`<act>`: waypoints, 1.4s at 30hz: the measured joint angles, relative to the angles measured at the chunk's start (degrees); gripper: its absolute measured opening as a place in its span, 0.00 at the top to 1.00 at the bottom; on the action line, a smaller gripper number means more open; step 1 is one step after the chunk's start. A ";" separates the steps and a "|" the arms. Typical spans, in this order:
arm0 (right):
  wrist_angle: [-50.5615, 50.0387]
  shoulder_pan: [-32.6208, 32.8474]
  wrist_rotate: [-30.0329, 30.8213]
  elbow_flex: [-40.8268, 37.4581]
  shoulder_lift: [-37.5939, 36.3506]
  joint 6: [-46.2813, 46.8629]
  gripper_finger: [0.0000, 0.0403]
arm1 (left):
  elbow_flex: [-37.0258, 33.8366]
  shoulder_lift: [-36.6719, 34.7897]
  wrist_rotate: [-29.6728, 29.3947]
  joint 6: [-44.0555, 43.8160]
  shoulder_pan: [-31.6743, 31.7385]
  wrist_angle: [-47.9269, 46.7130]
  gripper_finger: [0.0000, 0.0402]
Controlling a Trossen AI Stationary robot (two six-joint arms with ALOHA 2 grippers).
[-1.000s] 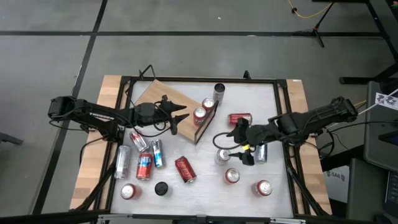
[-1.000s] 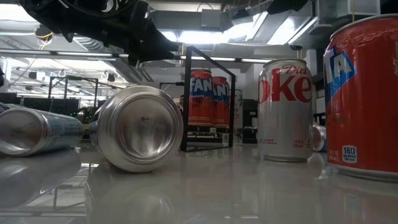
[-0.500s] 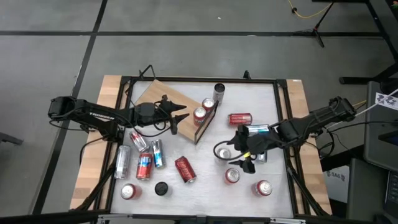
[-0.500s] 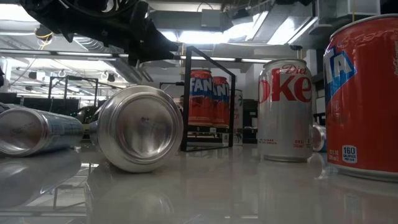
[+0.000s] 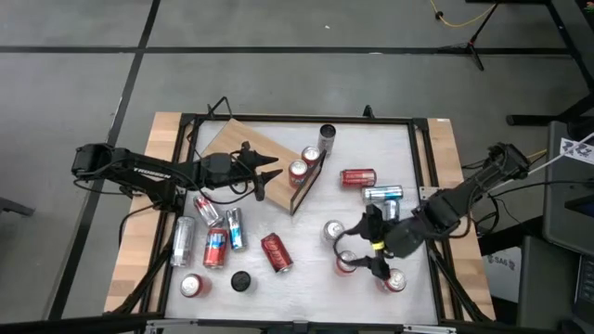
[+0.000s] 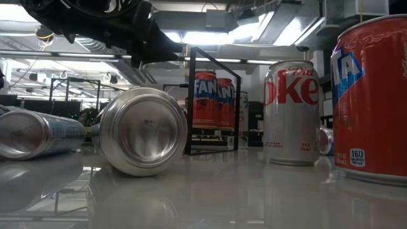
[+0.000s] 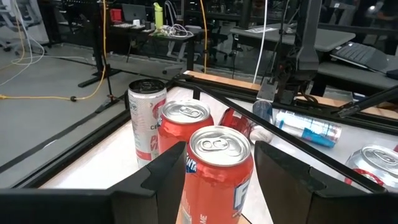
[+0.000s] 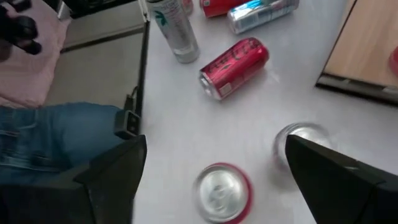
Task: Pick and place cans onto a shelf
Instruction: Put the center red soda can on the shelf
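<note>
The shelf (image 5: 243,148) lies at the table's far left, its black frame (image 6: 213,102) at one end. Two red cans (image 5: 298,171) (image 5: 311,155) stand on it by the frame. My left gripper (image 5: 268,183) hovers over the board, part open; the nearer red can (image 7: 217,165) stands just ahead of its fingertips, untouched. My right gripper (image 5: 362,255) hangs wide open above the near right of the table, over an upright red can (image 8: 221,191) and beside a silver-topped can (image 8: 300,140).
Several cans lie at the near left (image 5: 215,246), with a red one (image 8: 235,67) on its side mid-table. A lying red can (image 5: 357,176), a silver-blue one (image 5: 382,195) and an upright red can (image 5: 393,279) are at the right. A black-topped can stands near the front. A person's jeans (image 8: 50,137) show beyond the table.
My right gripper has swung from the middle right of the table toward the near edge, rolling about its own axis, and has stayed wide open. It now hangs over the upright cans at the near right.
</note>
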 joint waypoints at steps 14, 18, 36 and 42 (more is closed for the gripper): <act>0.00 8.45 15.38 0.00 1.10 4.89 0.07 | 0.00 0.00 -0.02 -0.09 0.00 -1.23 0.55; -0.01 8.58 15.10 0.00 4.26 4.90 0.07 | 0.00 0.00 -0.02 -0.10 0.00 -1.23 0.55; -2.95 8.56 13.87 0.00 15.24 4.89 0.07 | 0.00 0.00 -0.02 -0.09 0.00 -1.23 0.55; -4.70 8.56 13.39 0.00 16.64 4.88 0.07 | 0.00 0.00 -0.02 -0.09 0.00 -1.23 0.55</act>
